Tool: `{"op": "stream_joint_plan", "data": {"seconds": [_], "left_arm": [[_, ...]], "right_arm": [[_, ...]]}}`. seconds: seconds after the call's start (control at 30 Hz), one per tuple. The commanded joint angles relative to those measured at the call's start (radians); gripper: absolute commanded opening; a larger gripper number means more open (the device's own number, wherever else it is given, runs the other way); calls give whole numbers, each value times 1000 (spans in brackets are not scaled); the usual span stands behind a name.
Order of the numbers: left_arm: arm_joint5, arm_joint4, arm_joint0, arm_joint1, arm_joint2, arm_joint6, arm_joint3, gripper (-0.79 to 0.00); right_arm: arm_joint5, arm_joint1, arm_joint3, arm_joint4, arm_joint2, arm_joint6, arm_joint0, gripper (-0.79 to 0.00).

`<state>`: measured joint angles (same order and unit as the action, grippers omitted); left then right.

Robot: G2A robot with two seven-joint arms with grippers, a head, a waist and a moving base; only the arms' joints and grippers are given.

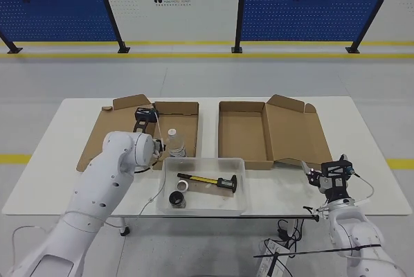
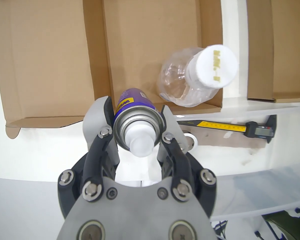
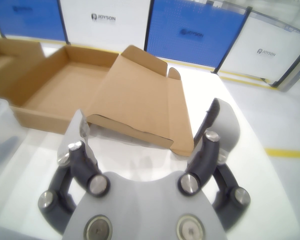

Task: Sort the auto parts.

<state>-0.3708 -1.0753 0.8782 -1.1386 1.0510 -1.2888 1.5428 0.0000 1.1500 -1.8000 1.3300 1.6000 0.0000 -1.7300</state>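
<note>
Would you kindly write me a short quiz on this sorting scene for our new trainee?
1. True or false: the left tool is shut on the purple metal spray can.
2. Inside the left-hand brown cardboard box, the clear plastic bottle with the white cap is: A) upside down B) upright C) flat on its side.
3. Fill in: the right tool is ____, holding nothing.
Key: 1 true; 2 B; 3 open.
</note>
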Motion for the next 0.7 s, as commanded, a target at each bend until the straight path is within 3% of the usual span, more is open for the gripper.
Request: {"op": "stream_joint_plan", "data": {"seconds": [0.0,0.67], "left_arm": [[-1,4,-6,-4,-4,6,-13,-785],[29,13,-67,-36,-38,26,-138,-785]], "right_arm": [[0,0,0,0,0,0,0,0],[0,0,0,0,0,0,0,0]]}}
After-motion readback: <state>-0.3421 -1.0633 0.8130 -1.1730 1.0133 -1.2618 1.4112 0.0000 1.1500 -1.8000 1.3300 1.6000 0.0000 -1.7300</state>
